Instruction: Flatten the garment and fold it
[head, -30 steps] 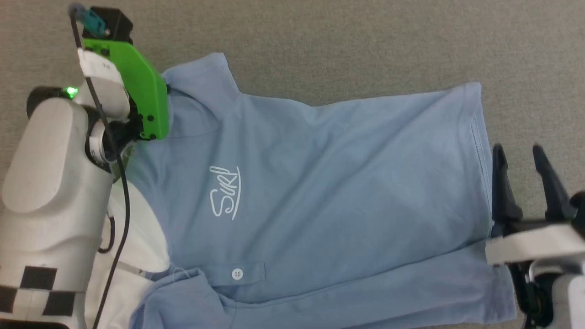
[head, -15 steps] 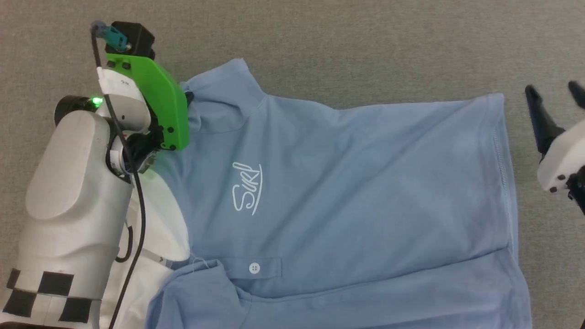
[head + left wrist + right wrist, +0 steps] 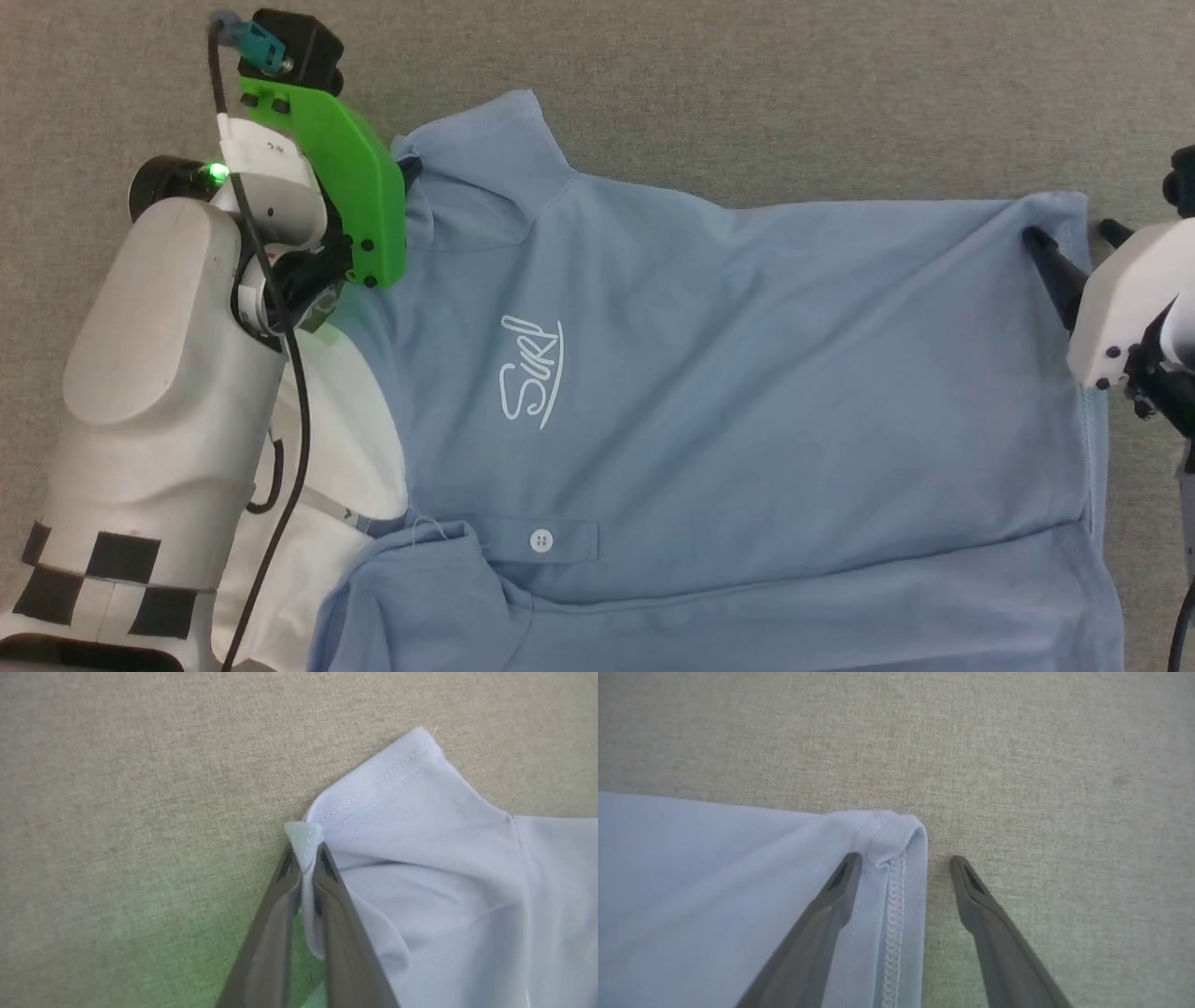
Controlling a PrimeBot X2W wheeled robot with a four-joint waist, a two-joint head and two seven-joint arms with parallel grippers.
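One greyish woven surface (image 3: 747, 93) lies under everything. On it the garment (image 3: 747, 373) lies spread, its near edge folded over at 6 o'clock, the white logo (image 3: 532, 369) just left of centre. At 10 o'clock the left gripper (image 3: 306, 858) pinches the far sleeve's hem between closed fingers. At 3 o'clock the right gripper (image 3: 904, 860) stands spread astride the bottom hem's far corner, one finger on cloth, the other over the surface. A second ago it hung higher, farther out from that corner.
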